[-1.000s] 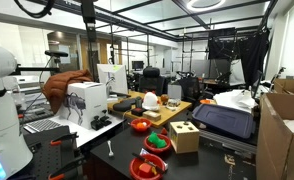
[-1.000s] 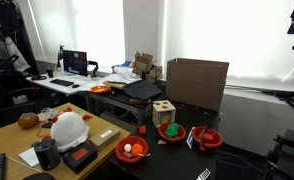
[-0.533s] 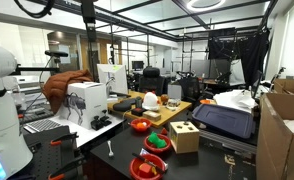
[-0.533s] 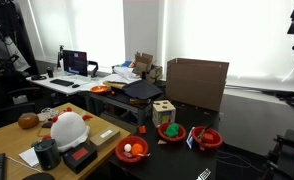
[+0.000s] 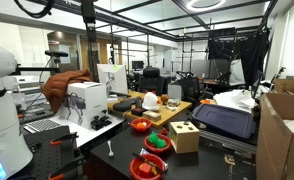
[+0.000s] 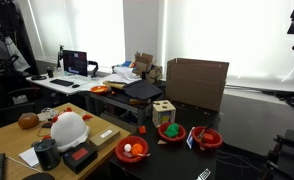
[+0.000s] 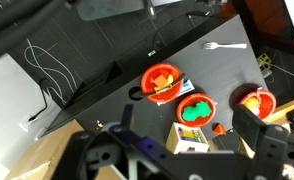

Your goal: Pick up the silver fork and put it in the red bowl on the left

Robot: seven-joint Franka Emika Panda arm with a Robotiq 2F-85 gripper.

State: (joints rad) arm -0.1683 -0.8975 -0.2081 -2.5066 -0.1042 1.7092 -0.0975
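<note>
In an exterior view 3 red bowls stand on the black table; the red bowl meant sits nearest its far edge. In an exterior view the 1 silver fork lies by the near edge, well apart from that bowl at the left edge. In the wrist view the gripper hangs high, fingers spread apart and empty. I judge the reach for the fork not yet begun; next comes a descent, jaws across its handle

Wooden box beside bowl of green pieces
</note>
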